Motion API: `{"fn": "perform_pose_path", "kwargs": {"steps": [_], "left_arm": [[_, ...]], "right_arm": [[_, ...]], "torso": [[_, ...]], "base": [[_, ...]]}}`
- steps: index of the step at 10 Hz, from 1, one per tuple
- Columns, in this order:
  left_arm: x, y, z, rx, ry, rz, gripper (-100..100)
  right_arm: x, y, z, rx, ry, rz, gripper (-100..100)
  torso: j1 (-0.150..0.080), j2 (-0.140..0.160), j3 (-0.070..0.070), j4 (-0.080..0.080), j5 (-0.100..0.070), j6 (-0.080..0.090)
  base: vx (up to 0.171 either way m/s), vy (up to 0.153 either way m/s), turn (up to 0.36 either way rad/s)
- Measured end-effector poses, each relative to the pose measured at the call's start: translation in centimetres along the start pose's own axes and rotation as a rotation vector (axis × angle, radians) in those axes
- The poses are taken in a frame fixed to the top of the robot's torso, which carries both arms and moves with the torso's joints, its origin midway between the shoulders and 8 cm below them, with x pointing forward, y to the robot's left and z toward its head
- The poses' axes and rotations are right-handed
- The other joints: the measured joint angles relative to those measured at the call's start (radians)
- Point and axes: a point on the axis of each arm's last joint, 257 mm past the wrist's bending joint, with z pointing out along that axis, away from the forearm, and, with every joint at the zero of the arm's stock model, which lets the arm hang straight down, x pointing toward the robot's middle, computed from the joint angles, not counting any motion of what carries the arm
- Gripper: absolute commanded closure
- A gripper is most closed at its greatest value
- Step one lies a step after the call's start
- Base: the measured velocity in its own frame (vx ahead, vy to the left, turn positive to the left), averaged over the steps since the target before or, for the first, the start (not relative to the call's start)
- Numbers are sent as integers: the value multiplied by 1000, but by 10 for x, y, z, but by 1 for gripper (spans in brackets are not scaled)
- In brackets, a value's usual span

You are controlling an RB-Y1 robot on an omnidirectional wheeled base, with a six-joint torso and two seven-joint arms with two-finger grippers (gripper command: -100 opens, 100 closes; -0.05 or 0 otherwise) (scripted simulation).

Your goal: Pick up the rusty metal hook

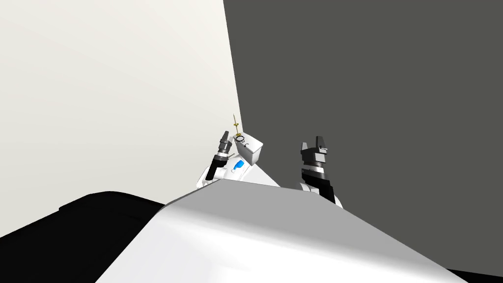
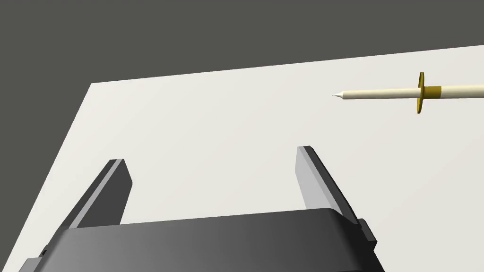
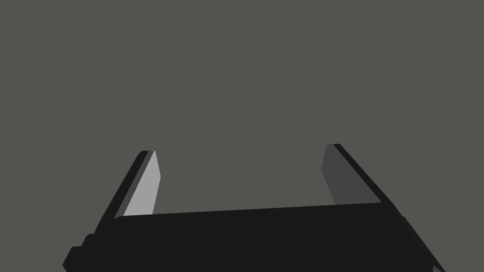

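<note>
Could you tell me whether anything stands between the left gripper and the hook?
Nothing visible does. The left gripper, open, is just beside the small dark hook on the white tank; a thin candle rises close by it.

1. No text, label, brand, number or sign was legible in any view.
2. The small blue object (image 1: 237, 166), centre frame in the head view, was too small to read.

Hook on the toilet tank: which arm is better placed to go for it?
Left. The left tool is open right beside the toilet tank whose lid bears the small dark hook, and its wrist view catches the candle nearby. The right tool, also open, sits farther off, facing the grey wall.
</note>
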Motion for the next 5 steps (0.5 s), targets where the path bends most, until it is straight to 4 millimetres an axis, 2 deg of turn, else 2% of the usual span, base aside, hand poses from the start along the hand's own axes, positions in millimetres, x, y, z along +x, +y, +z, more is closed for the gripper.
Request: {"fn": "perform_pose_path", "kwargs": {"steps": [2,5], "left_arm": [[5,24,5,-72,37,4,-100],[23,64,2,-189,92,13,-100]], "right_arm": [[0,0,0,0,0,0,0],[0,0,0,0,0,0,0]], "torso": [[0,0,0,0,0,0],[0,0,0,0,0,0]], "base": [[-6,-15,-112],[-7,-16,-133]]}}
